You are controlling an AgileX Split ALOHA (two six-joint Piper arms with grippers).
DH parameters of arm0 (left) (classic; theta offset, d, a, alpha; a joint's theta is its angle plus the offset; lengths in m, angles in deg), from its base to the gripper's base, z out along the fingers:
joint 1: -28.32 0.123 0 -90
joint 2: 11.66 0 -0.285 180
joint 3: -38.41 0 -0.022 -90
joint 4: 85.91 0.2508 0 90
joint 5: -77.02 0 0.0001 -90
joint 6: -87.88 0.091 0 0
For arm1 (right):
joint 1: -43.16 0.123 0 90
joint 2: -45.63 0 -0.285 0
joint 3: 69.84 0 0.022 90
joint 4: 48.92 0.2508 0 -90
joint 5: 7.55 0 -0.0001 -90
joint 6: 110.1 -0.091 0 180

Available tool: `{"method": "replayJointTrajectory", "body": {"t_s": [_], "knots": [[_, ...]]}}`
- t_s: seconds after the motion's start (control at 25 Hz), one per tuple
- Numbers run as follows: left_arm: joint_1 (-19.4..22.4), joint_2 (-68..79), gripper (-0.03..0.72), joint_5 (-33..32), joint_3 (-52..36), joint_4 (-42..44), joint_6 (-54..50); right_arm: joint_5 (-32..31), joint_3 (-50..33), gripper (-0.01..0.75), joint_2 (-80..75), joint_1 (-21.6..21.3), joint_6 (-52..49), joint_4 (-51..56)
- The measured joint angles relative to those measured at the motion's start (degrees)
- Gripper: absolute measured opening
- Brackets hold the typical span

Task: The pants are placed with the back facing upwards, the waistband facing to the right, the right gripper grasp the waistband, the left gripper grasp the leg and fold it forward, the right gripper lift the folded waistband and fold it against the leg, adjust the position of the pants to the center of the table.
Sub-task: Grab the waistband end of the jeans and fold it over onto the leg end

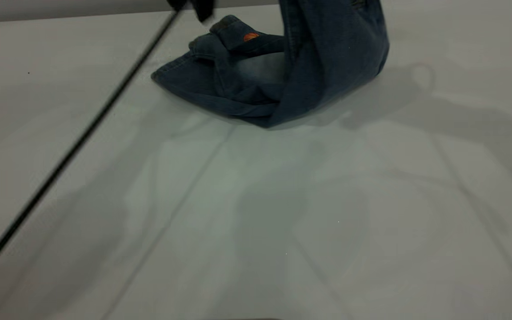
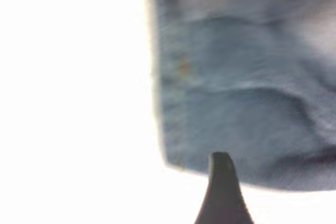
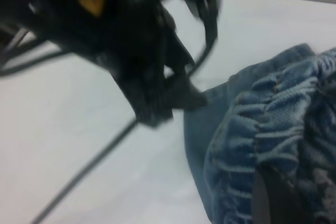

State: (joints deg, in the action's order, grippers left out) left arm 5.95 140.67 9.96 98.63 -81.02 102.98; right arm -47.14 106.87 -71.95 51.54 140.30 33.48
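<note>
- The white bench (image 1: 256, 213) fills the exterior view, bare over its near half apart from soft shadows; a pale wall strip runs along the far edge.
- The pants (image 1: 256, 84) sit at the far middle of the bench, partly lifted: the right side rises steeply out of the top of the view, while the lower part stays bunched on the surface.
- The leg (image 1: 238, 38) with the orange ball print lies crumpled at the far left of the heap, resting on the darker denim beneath it.
- The waistband (image 3: 273, 129), gathered and ruched, fills the right wrist view close up; the right gripper (image 3: 273, 198) shows only as a dark finger pressed against it, so it appears to be holding the waistband.
- The left gripper (image 3: 163, 95) hangs just beside the edge of the denim, above the bench; whether its fingers are wide or narrow I cannot tell.
- In the left wrist view one dark fingertip (image 2: 223, 182) sits at the hem of the blue cloth.
- A black cable (image 1: 74, 146) slants across the left of the bench, from the top of the view towards the near left edge.
</note>
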Motion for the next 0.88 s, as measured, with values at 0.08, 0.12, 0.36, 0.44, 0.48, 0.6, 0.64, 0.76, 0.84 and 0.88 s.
{"method": "replayJointTrajectory", "body": {"t_s": [0.08, 0.12, 0.36, 0.44, 0.48, 0.6, 0.64, 0.76, 0.84, 0.88], "knots": [[0.3, 0.0, 0.473, -0.1, 3.8, 3.1, -2.6, 0.4, 0.0, 0.055, -0.9, 1.2, 1.5, 1.6], [0.4, 0.0, 0.473, -0.1, 5.6, 4.1, -3.9, 0.6, 0.0, 0.055, -1.6, 1.9, 2.2, 2.6], [0.4, 0.0, 0.473, -0.1, 11.7, 5.5, -6.5, 2.0, 0.0, 0.055, -6.8, 6.7, 13.8, 14.1], [0.4, 0.0, 0.473, -0.1, 12.1, 5.5, -7.2, 2.4, 0.3, 0.055, -8.5, 8.0, 18.4, 17.8], [0.4, 0.0, 0.473, -0.1, 12.1, 5.5, -7.4, 2.6, 0.7, 0.055, -9.6, 8.6, 20.0, 18.7], [0.4, 0.0, 0.473, -0.1, 12.1, 5.1, -7.6, 3.4, 2.5, 0.064, -12.4, 10.2, 21.8, 19.7], [0.4, 0.0, 0.473, -0.1, 12.1, 4.6, -7.6, 3.5, 3.4, 0.074, -13.6, 10.6, 22.2, 19.8], [0.4, 0.0, 0.473, -0.1, 12.1, 2.8, -7.7, 3.6, 6.1, 0.167, -16.7, 11.9, 21.3, 20.1], [0.4, 0.0, 0.473, -0.1, 12.1, 1.6, -7.7, 3.2, 7.9, 0.3, -18.1, 12.3, 18.6, 20.1], [0.4, 0.0, 0.473, -0.1, 12.1, 1.0, -7.7, 2.9, 8.7, 0.379, -18.6, 12.5, 16.6, 20.2]]}}
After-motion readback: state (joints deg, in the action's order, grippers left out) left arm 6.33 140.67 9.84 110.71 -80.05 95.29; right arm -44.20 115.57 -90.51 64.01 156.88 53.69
